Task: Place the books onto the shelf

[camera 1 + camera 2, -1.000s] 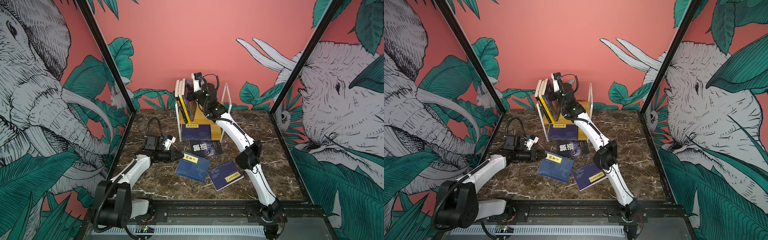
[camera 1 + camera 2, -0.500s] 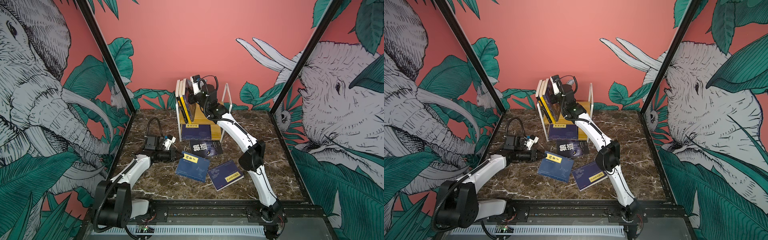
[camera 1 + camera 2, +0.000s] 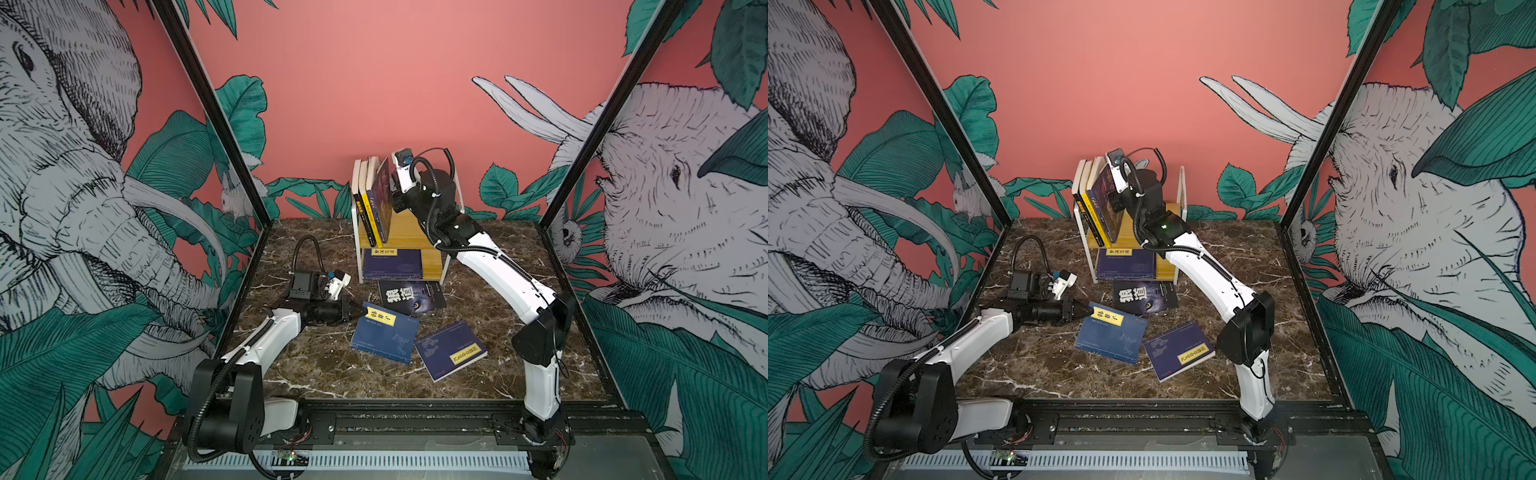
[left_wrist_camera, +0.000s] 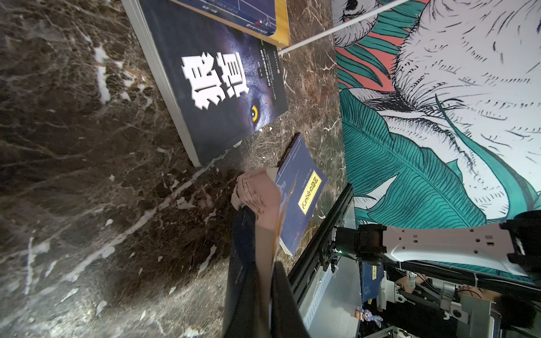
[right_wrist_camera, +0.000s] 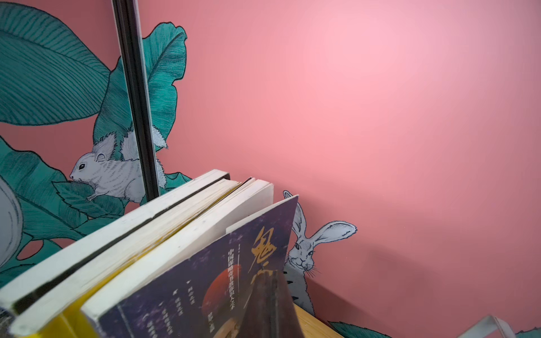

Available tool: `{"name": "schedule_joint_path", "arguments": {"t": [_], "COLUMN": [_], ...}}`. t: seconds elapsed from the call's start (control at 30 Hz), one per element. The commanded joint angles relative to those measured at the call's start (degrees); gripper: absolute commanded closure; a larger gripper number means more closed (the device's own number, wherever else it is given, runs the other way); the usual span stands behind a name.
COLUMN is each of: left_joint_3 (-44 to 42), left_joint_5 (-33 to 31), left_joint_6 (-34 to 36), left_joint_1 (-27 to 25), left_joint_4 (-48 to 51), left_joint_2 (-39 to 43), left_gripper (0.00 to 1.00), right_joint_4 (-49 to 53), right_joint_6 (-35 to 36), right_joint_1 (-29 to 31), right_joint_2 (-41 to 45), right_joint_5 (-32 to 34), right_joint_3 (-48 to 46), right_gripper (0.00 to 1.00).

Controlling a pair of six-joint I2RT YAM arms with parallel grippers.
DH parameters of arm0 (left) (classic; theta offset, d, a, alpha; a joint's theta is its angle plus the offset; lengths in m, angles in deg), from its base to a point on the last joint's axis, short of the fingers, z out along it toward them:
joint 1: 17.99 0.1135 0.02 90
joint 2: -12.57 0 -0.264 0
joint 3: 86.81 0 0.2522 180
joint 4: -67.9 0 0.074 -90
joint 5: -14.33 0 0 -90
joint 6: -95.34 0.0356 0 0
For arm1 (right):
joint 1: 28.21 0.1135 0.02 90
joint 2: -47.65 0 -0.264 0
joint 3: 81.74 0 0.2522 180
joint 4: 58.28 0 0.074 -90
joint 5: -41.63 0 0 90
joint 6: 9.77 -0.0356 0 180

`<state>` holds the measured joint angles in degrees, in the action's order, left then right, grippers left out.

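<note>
**Purple book pushed upright, next one gripped**

On the shelf [image 3: 415, 230] at the surface's [image 3: 316, 374] far edge, the right end effector [image 3: 394, 196], closed and holding nothing, has nudged the purple book [image 3: 381, 199] against the standing row. The left end effector [image 3: 354, 309] stays clamped on a navy book's [image 3: 384, 334] corner mid-surface, likely the next to be shelved.

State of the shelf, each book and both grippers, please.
Shelf: upright, books on both tiers.
Purple book: standing on top tier.
Yellow-spined book: standing.
Black-spined book: standing.
Lower-tier navy book: lying flat.
Black book: flat on table.
Front navy book: flat on table.
Middle navy book: corner pinched.
Left gripper: shut on it.
Right gripper: shut, against purple book.
</note>
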<state>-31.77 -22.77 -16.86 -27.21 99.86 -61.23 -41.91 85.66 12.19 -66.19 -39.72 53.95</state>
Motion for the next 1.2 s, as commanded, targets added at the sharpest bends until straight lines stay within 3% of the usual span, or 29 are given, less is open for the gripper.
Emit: {"name": "schedule_joint_path", "arguments": {"t": [0.0,0.1,0.33,0.63,0.83,1.0,1.17], "left_joint_3": [0.89,-0.11,-2.25,-2.79,-2.34,-2.08,-1.58], "left_joint_5": [1.31,2.07,3.67,5.98,8.08,9.1,9.77], "left_joint_6": [-1.16,-3.58,-12.51,-22.39,-32.5,-32.54,-32.97], "left_joint_1": [0.42,0.7,3.99,5.8,8.06,8.42,8.5], "left_joint_4": [-1.13,-3.98,-11.35,-16.85,-22.16,-22.23,-21.91], "left_joint_2": [0.48,1.66,3.13,2.07,0.8,0.78,0.21], "left_gripper": [1.0,1.0,1.0,1.0,1.0,1.0,1.0], "right_joint_4": [-1.73,-2.52,-10.19,-16.13,-22.9,-32.35,-37.26], "right_joint_6": [0.22,0.86,5.14,17.2,27.44,35.04,39.03], "right_joint_1": [-0.07,0.34,4.3,16.71,27.1,33.65,37.68], "right_joint_2": [1.37,5.58,23.18,35.85,36.53,32.21,26.98], "right_joint_5": [1.99,3.44,8.72,18.78,27.77,34.55,38.09], "right_joint_3": [-0.92,-5.9,-31.89,-55.09,-65.66,-70.69,-73.62], "right_gripper": [1.0,1.0,0.9,0.54,0.37,0.29,0.28]}}
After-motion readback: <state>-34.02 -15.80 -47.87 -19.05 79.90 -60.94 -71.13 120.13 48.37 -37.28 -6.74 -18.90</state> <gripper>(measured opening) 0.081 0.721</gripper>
